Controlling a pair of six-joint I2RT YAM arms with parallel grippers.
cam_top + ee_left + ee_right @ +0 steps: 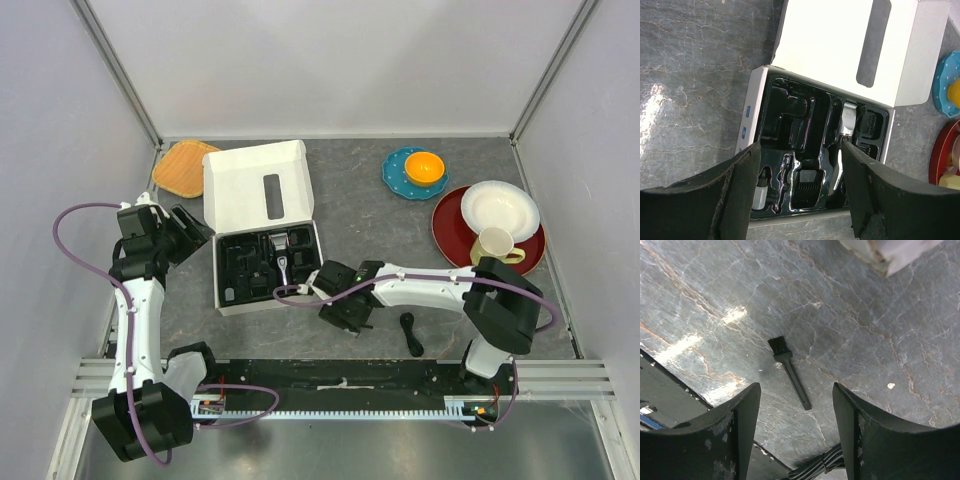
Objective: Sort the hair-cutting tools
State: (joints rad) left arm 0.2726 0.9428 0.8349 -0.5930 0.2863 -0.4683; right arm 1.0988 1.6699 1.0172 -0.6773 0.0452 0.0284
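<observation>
Lower centre: right gripper (796, 390), jaws apart, lines up on a thin black brush (790, 371) on the grey marbled table (880, 340); next, likely, descend and clamp its handle.

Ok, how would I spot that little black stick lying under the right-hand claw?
Start at the grey marbled table, by the near corner of the open white cardboard box. There, below the right gripper, lies the thin black brush. It is straight, with a short bristle tuft at one end, unlike the bunched black cable nearby.
</observation>
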